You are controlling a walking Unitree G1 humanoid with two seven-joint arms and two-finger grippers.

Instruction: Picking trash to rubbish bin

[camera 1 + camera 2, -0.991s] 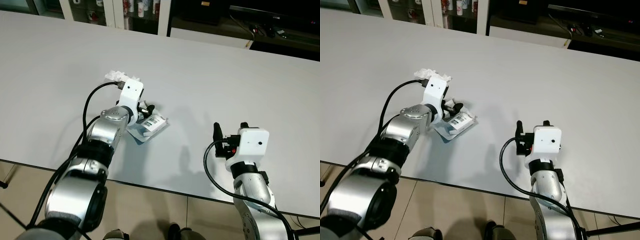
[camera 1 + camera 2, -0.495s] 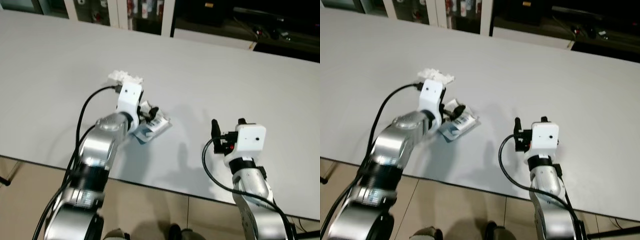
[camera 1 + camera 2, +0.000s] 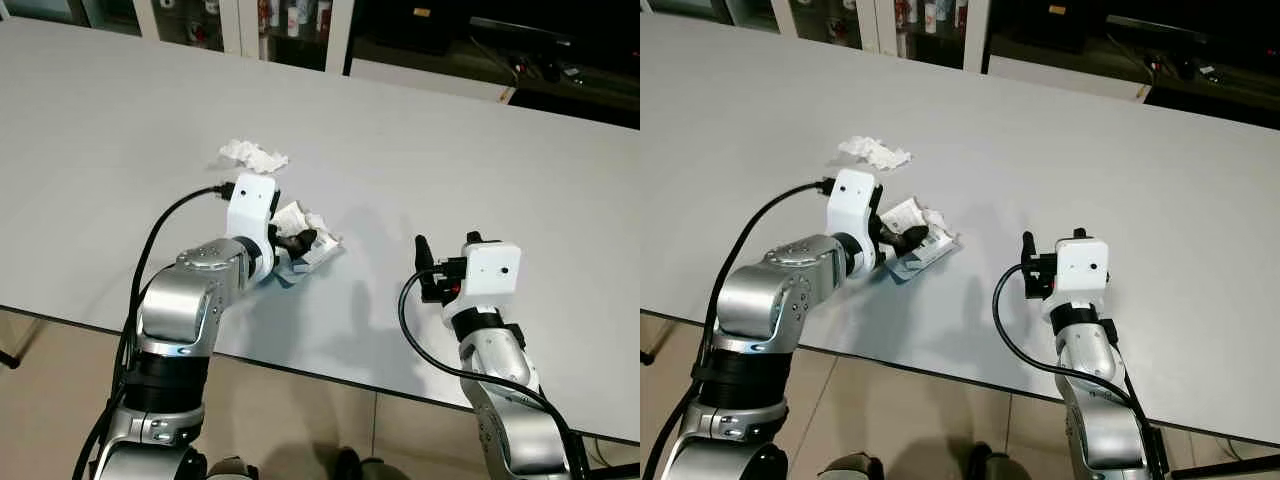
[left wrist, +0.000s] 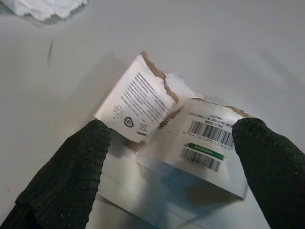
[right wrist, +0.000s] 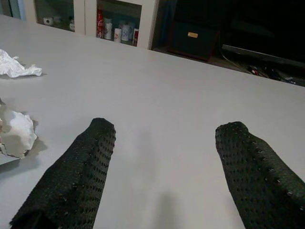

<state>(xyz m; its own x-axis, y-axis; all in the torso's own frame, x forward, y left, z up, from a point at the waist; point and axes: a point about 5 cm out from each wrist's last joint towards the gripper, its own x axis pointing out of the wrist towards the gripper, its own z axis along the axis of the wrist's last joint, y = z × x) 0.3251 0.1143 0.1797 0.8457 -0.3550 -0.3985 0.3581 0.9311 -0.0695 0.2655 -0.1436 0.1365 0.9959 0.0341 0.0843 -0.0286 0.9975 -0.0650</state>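
On my wide matte grey table I see a torn white paper package with printed text and barcode labels, flattened and ragged along its brown torn edge, lying near the front edge. A crumpled white tissue wad sits just beyond it. My left gripper is bent in low over the package, its knobbly black fingers spread wide on either side of it. My right gripper hovers above bare table, well apart to the right, fingers held wide with nothing between them.
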